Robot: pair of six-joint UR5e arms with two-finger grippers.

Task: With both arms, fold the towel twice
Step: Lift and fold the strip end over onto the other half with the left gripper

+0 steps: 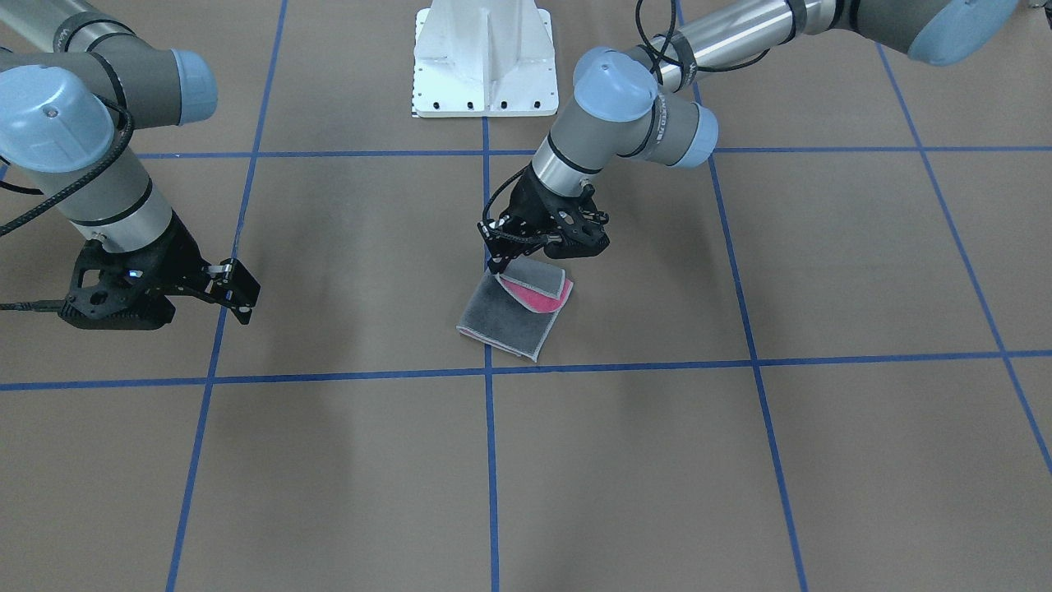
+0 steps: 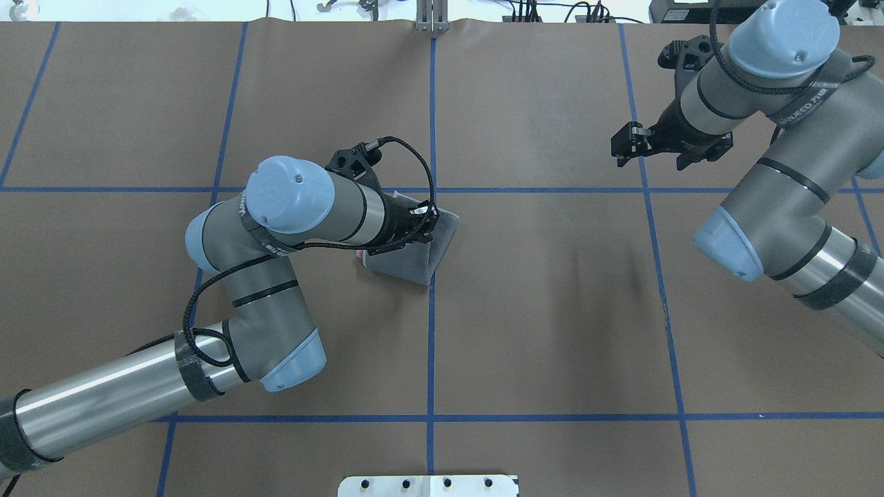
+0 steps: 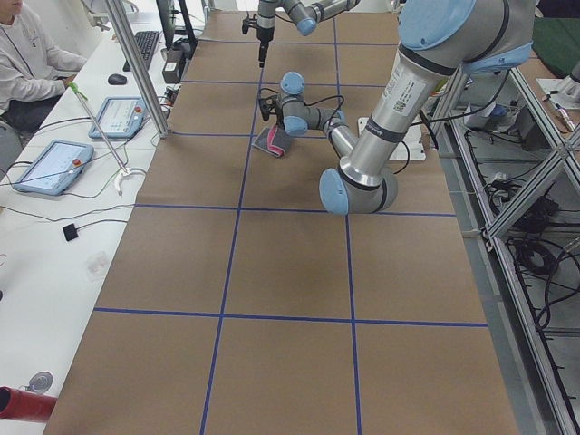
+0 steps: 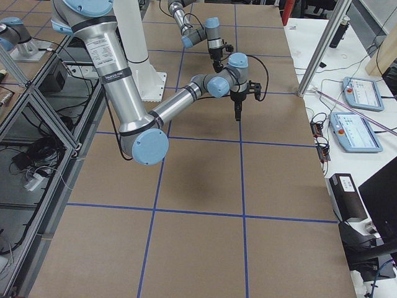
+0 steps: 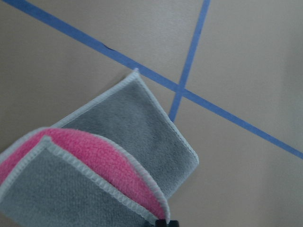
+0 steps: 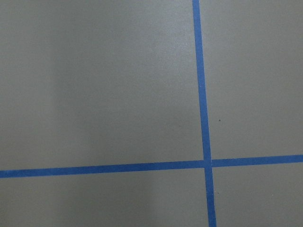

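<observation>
**A:** Where is the towel (image 1: 509, 316) right now?

**B:** You have it lying on the brown worktop (image 1: 822, 460), near the middle, across one of the blue tape lines (image 1: 491, 460) and just on the robot's side of a tape crossing. It is folded over, dark grey face up, with a light stitched border. One corner flap is lifted and curled back, so you see a band of the pink face under it.

**A:** And the left hand (image 1: 503, 261)?

**B:** It hangs right over that raised flap, at the towel's edge nearest the robot. In the front-facing view its fingertips meet the flap's border, and the left wrist view shows a black tip at the bottom edge against the pink fold. It looks pinched on the cloth, but you cannot see the gap between the fingers clearly, so I cannot tell for sure.

**A:** The right hand (image 2: 625, 145)?

**B:** Well apart from the towel, off to the robot's right, held above bare worktop. Its fingers are wide open with nothing between them. Its wrist camera shows only brown surface and two crossing tape lines.

**A:** Anything else?

**B:** The white pedestal base (image 1: 485, 57) stands at the robot's edge. In the left side view a person (image 3: 32, 63) sits beside the worktop, near two tablets (image 3: 54, 165).
</observation>
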